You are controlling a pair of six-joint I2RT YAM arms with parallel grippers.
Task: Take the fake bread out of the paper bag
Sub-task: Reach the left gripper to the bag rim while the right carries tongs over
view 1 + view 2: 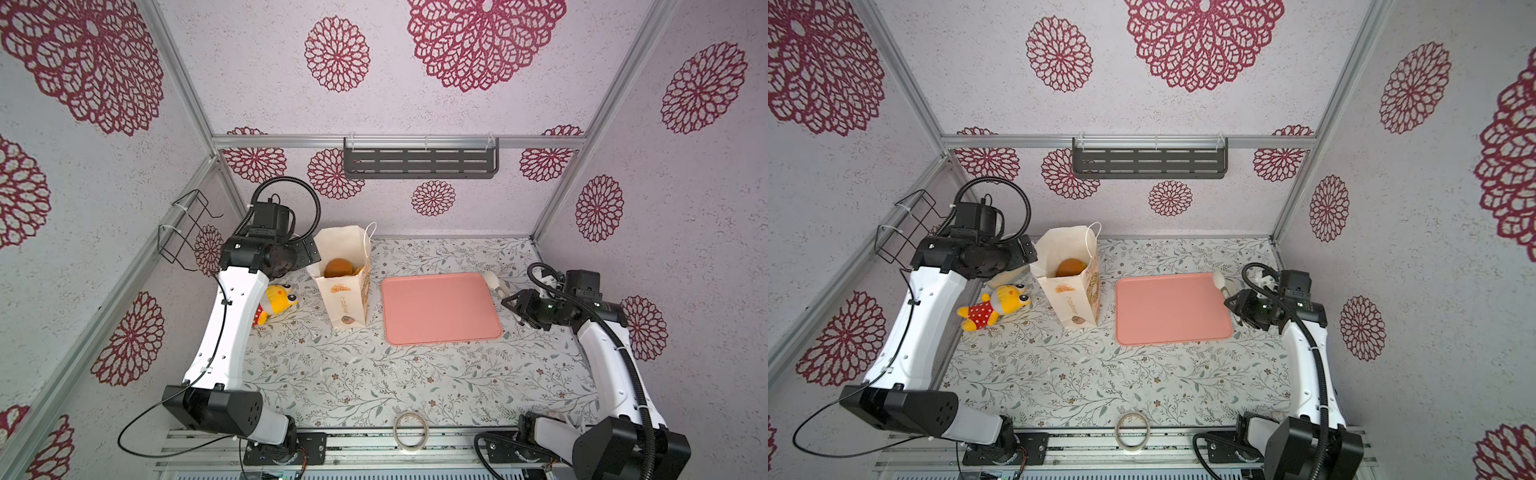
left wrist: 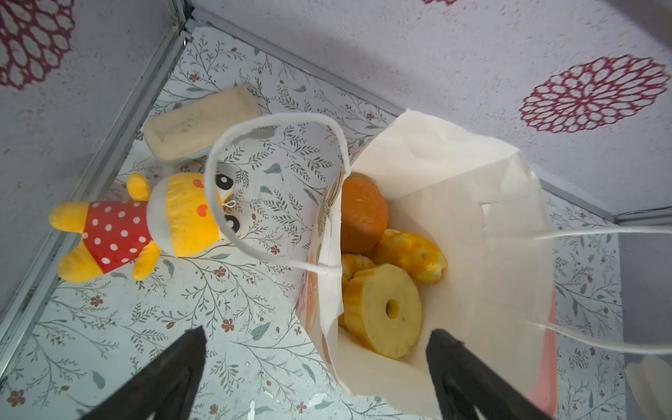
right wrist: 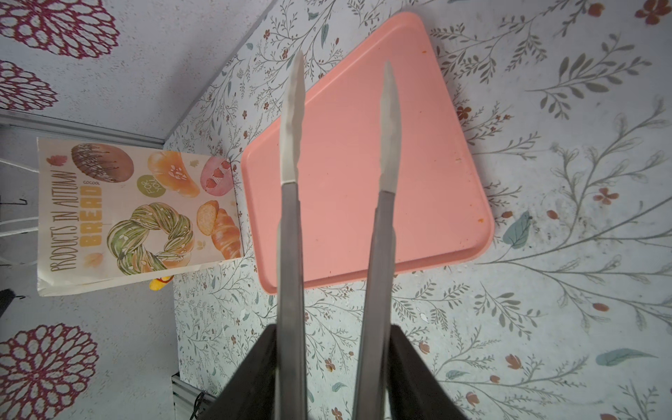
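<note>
Black fingers of the left gripper (image 2: 317, 331) loom closest in its wrist view, spread wide and empty, straddling the near wall of the paper bag (image 2: 454, 203): one over the table (image 2: 182, 291), one over the open mouth. Just beyond and below them, inside the upright bag, sits the fake bread (image 2: 411, 254), a pale ring (image 2: 389, 312) leaning foremost, a round brown bun (image 2: 362, 214) behind. This arm is clearly nearer; entry likely has to come straight down. Well apart, across the pink tray (image 3: 436, 182), the right gripper (image 3: 332, 329) clamps metal tongs (image 3: 291, 218), tips apart and empty.
</note>
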